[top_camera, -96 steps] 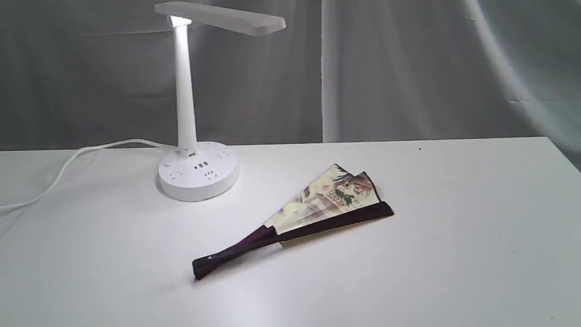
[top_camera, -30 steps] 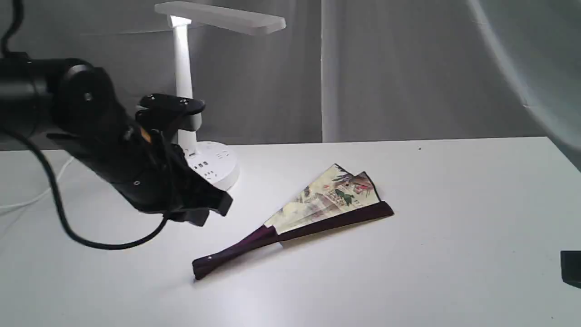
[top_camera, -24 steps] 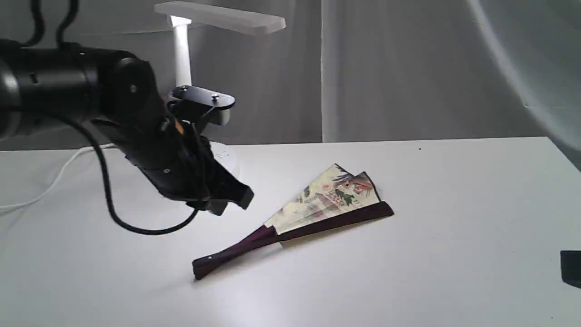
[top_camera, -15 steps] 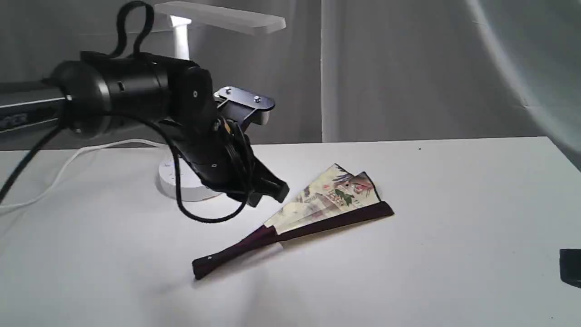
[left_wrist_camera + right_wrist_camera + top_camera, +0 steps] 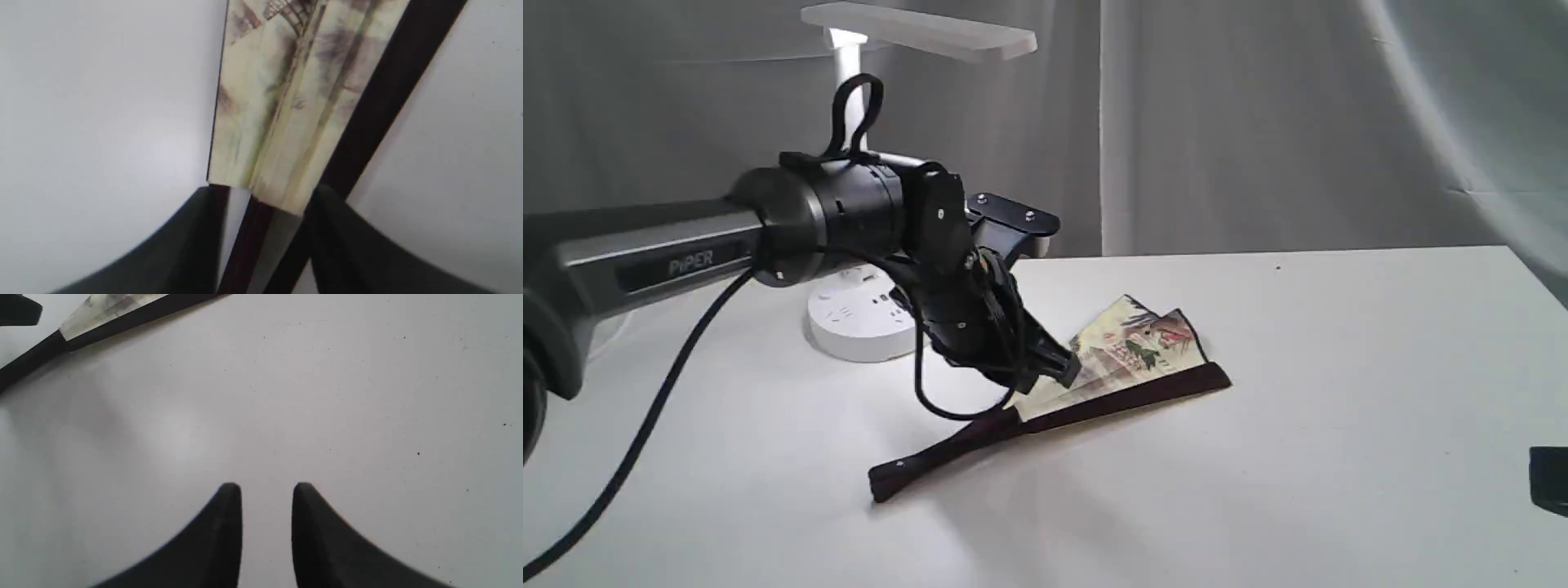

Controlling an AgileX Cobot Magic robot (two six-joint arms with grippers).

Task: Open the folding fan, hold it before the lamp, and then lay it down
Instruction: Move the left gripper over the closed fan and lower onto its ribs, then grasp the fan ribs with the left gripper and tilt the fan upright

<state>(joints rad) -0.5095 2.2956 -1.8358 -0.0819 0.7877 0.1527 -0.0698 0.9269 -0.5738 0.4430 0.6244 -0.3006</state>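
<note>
The left tool (image 5: 267, 192) stands released, its two black fingers (image 5: 196, 228) spread to either side of the folding fan (image 5: 1143, 347), just where the cream pleated paper meets the dark ribs; whether they touch it I cannot tell. The right tool (image 5: 266, 488) is likewise released, its two tapered black fingers over bare white tabletop (image 5: 1339, 367), gripping nothing, well apart from the fan. The left arm (image 5: 645, 253) is a grey and black tube lettered "PiPER". The one fan lies flat about the middle of the tabletop, partly spread, a few pleats showing painted houses, a green tree and red blossom, one dark purple-brown guard along its near side. One white plastic lamp (image 5: 849, 327) stands toward the far left edge: round base with sockets, slim stem, flat rectangular head
</note>
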